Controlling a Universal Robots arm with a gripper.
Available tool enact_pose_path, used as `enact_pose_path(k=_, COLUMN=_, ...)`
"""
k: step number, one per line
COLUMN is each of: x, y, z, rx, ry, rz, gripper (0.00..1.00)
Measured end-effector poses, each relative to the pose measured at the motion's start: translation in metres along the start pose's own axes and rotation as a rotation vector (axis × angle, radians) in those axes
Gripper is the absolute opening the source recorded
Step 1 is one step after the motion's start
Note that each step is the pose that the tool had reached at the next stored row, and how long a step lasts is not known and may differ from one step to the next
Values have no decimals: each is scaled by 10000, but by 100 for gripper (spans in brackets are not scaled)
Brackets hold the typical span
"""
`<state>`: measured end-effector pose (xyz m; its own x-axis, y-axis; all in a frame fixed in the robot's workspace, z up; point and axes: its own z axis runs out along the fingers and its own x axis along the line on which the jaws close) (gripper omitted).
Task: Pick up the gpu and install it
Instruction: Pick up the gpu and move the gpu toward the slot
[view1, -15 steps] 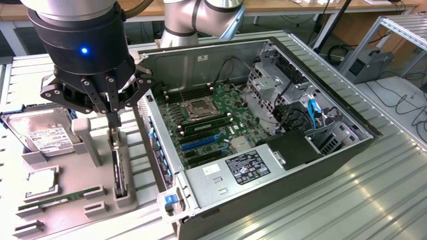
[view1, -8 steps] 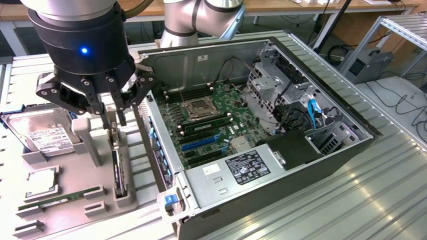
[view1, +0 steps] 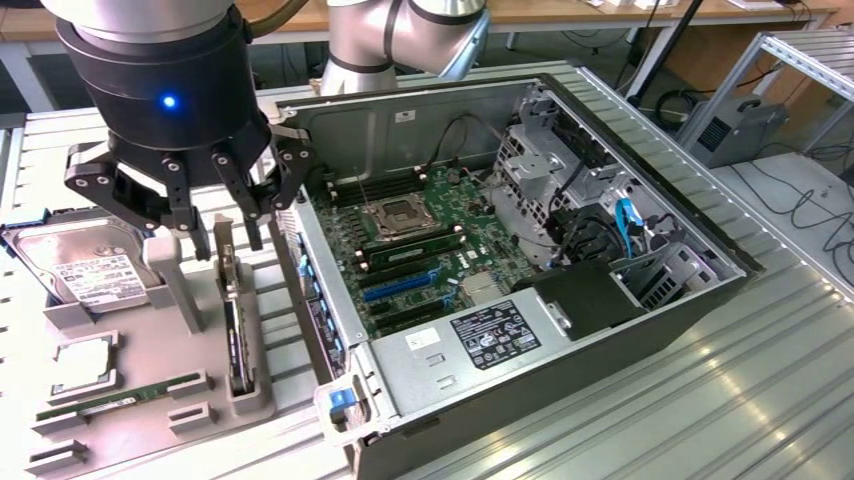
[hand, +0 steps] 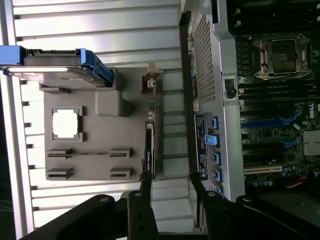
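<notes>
Released, the hand (view1: 227, 245) hung with its fingers (view1: 198, 235) spread apart above the grey holder (view1: 147, 400), which stood on the desk (view1: 641, 400) at the exterior view's left of the open computer case (view1: 574, 300). It grasped nothing. The gpu (view1: 235, 330) was directly below the hand, standing on its thin edge in a slot of the holder, not yet lifted out. Its long axis ran from near to far, almost parallel to the case wall just beside it at the exterior view's right. The hand was over the card, not over its far end.

In the wrist view the gpu (hand: 149, 145) lay in line with one of the fingers (hand: 145, 185) and not in the middle of the gap, so the hand (hand: 169, 182) seemed to me shifted a little toward the case. Whether that finger touched the card I could not tell. The blue slot (view1: 400, 287) on the motherboard (view1: 441, 225) lay inside the case, at the exterior view's right of the card, and it ran crosswise to the card's long axis
</notes>
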<state>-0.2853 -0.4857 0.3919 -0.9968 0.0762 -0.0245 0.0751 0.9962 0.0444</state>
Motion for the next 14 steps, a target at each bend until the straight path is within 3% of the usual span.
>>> enact_pose_path(k=14, x=2, y=-3, z=63, rx=0, ry=1, rz=0, gripper=42)
